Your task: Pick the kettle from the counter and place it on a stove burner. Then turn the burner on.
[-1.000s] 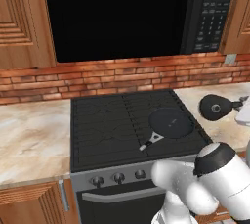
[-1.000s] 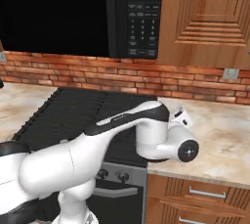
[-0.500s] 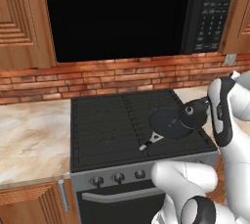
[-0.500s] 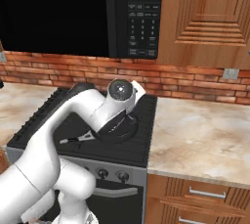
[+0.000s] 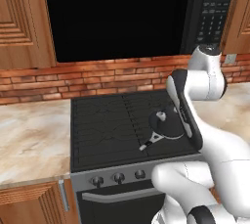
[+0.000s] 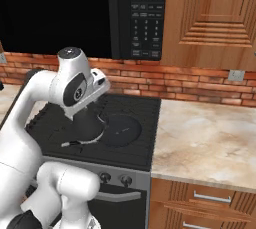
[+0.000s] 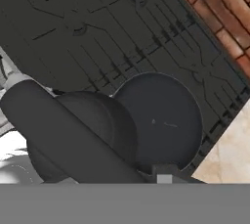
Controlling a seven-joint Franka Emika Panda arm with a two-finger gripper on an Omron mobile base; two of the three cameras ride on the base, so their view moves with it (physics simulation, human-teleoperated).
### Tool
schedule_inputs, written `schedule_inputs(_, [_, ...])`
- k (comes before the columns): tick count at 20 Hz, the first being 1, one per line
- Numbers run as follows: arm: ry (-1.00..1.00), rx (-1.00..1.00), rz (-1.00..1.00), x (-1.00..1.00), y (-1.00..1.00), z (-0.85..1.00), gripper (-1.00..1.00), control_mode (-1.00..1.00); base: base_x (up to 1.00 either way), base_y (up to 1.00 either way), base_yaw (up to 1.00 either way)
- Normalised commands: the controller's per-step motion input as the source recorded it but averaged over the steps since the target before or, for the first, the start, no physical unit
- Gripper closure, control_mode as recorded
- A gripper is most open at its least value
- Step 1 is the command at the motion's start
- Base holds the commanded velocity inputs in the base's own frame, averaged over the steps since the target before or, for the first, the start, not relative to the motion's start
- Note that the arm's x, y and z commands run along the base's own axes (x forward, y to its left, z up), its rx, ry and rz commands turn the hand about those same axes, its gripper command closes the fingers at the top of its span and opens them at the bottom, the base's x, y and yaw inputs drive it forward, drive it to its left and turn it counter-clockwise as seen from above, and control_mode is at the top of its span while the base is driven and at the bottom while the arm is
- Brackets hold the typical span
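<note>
The small dark grey cone-shaped kettle (image 6: 86, 123) hangs under my gripper (image 6: 92, 104), which is shut on its top. It sits low over the front right part of the black stove burner grate (image 6: 50, 123), just left of a flat black pan (image 6: 121, 131). I cannot tell whether its base touches the bars. From the left base camera the kettle (image 5: 162, 120) overlaps the pan (image 5: 172, 130), and my arm covers part of both. Up close in the hand view, the kettle (image 7: 83, 120) bulks large beside the round pan (image 7: 166, 120). The beige counter (image 6: 210, 138) lies right of the stove.
The pan's straight handle (image 5: 148, 143) points toward the stove's front edge. Silver-grey knobs (image 5: 118, 177) line the stove front. A black microwave (image 6: 145, 13) hangs above, with a brick wall (image 5: 97, 76) behind. More counter (image 5: 29, 140) extends left of the stove.
My arm has swung left from the right-hand counter, carrying the kettle off it and over the stove. The kettle now hangs beside the pan.
</note>
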Motion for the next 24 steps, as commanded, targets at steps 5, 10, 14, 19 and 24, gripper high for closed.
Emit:
schedule_inputs(5, [0.16,0.00,0.00,0.00,1.00,0.30,1.00,-1.00,0.00,0.00,0.00])
schedule_inputs(10, [0.01,0.07,-0.01,0.00,1.00,-0.10,1.00,-1.00,0.00,0.00,0.00])
schedule_inputs(14, [0.00,0.17,0.00,-0.02,0.87,-0.25,1.00,-1.00,0.00,0.00,0.00])
schedule_inputs(19, [0.00,0.02,0.00,0.00,0.07,-0.05,1.00,-1.00,0.00,0.00,0.00])
schedule_inputs(24, [-0.08,-0.01,-0.01,0.03,0.12,-0.05,1.00,-1.00,0.00,0.00,0.00])
